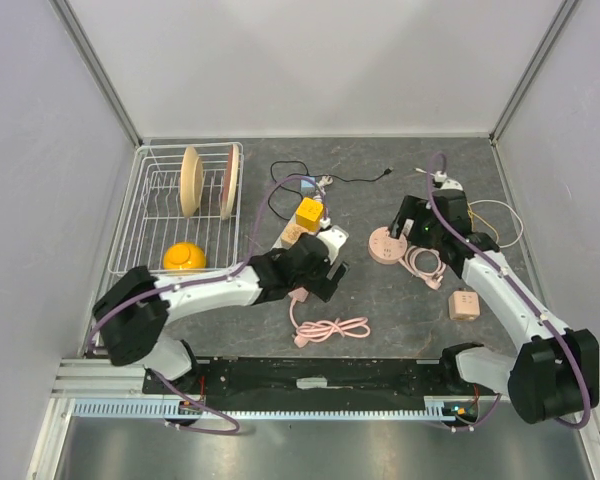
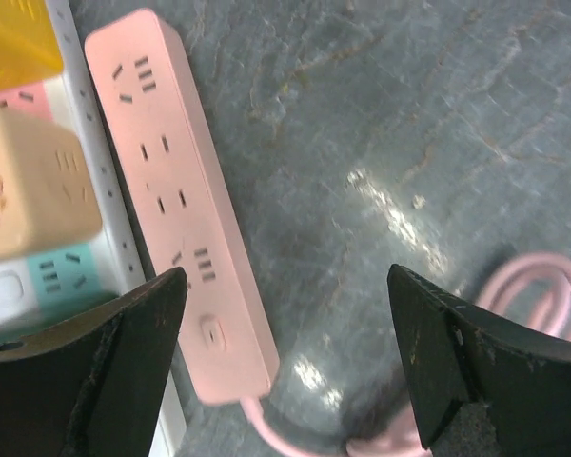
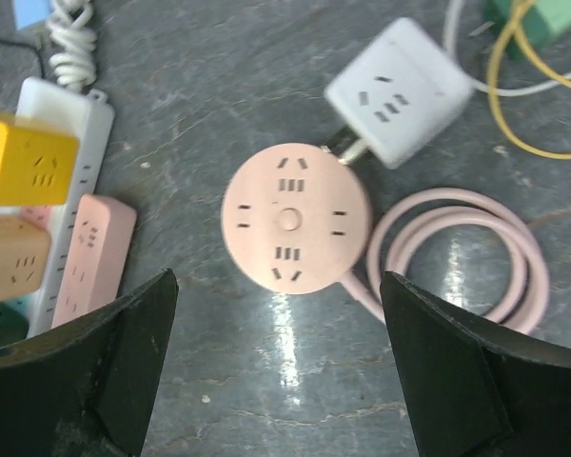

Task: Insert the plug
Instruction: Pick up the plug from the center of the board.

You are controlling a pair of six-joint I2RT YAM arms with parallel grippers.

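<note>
Our claws stood released: the right claw (image 3: 278,281) above the round pink socket (image 3: 295,221), the white cube plug (image 3: 400,90) on the counter (image 3: 219,95) just beside its rim; the left claw (image 2: 285,276) near the pink strip (image 2: 171,190).

Pink round socket (image 3: 295,227), white adapter (image 3: 398,90), yellow cube (image 3: 24,157), grey-veined table (image 3: 219,86).

Grey table (image 1: 400,312), pink strip (image 2: 176,200), dish rack (image 1: 148,215)
</note>
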